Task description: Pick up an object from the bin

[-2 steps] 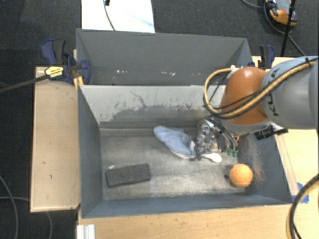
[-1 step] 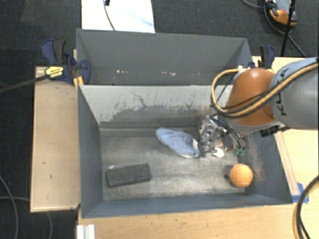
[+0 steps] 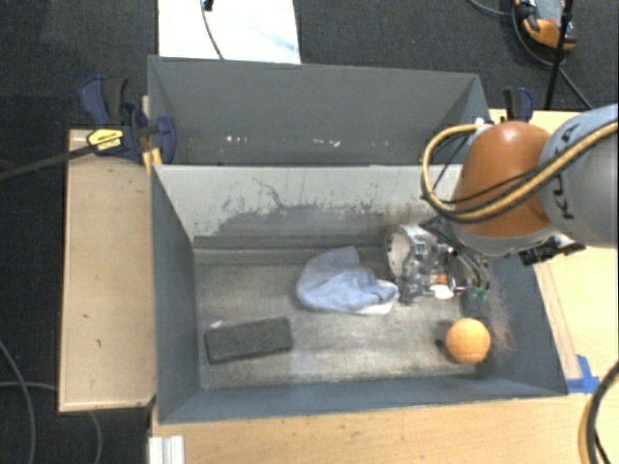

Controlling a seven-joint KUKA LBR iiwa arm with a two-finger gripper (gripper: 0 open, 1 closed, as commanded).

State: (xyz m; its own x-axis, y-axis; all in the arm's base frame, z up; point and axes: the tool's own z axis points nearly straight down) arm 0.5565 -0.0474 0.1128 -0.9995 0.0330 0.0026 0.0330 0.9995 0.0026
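Where the arm (image 3: 527, 187) reaches in from the right, its orange-covered wrist hangs over the right half of the bin (image 3: 174, 288). The gripper (image 3: 408, 284) is lowered near the floor, at the right edge of a crumpled pale-blue cloth (image 3: 337, 283) lying mid-bin. Whether the gripper is released, clenched or grasping the cloth cannot be told: its tip is a tangle of metal parts against the fabric. An orange ball (image 3: 467, 340) lies near the front right corner. A dark grey block (image 3: 249, 339) lies front left, well apart.
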